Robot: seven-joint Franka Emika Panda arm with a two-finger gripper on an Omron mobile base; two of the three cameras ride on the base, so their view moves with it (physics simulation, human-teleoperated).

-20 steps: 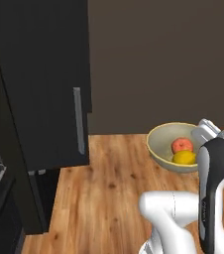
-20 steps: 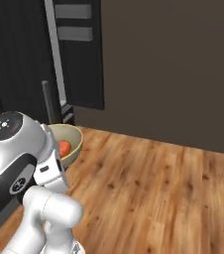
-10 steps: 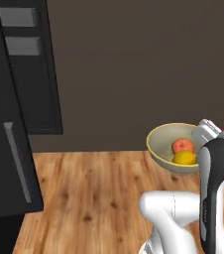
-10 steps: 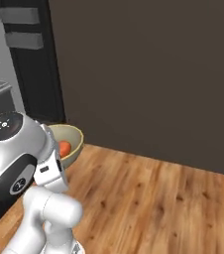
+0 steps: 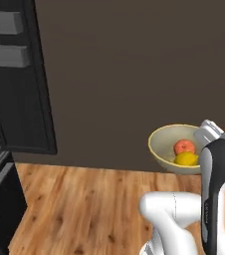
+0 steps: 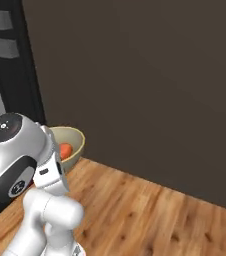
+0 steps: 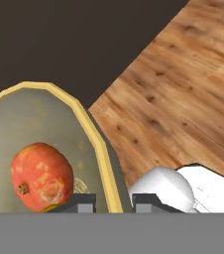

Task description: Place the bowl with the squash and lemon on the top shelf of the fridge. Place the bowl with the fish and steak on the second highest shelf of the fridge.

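Note:
A yellowish bowl (image 5: 160, 144) hangs in the air in front of the arm, held at its rim. Inside it lie an orange-red squash (image 5: 184, 147) and a yellow lemon (image 5: 186, 159). In the hand view my gripper (image 7: 111, 203) is shut on the bowl's rim (image 7: 95, 134), one finger inside and one outside, with the squash (image 7: 41, 176) just left of it. From the right base view the bowl (image 6: 75, 141) and squash (image 6: 65, 150) peek out behind the arm's elbow. The other bowl is out of view.
The fridge's open black door with grey shelves stands at the left, the fridge's dark lower part below it. A plain dark brown wall (image 6: 145, 85) spans ahead. Wooden floor (image 5: 84, 209) stretches underneath.
The whole picture has shifted, so the base has moved: the black fridge slid toward the left edge and the brown wall now spreads ahead. The bowl stays held in the same pose.

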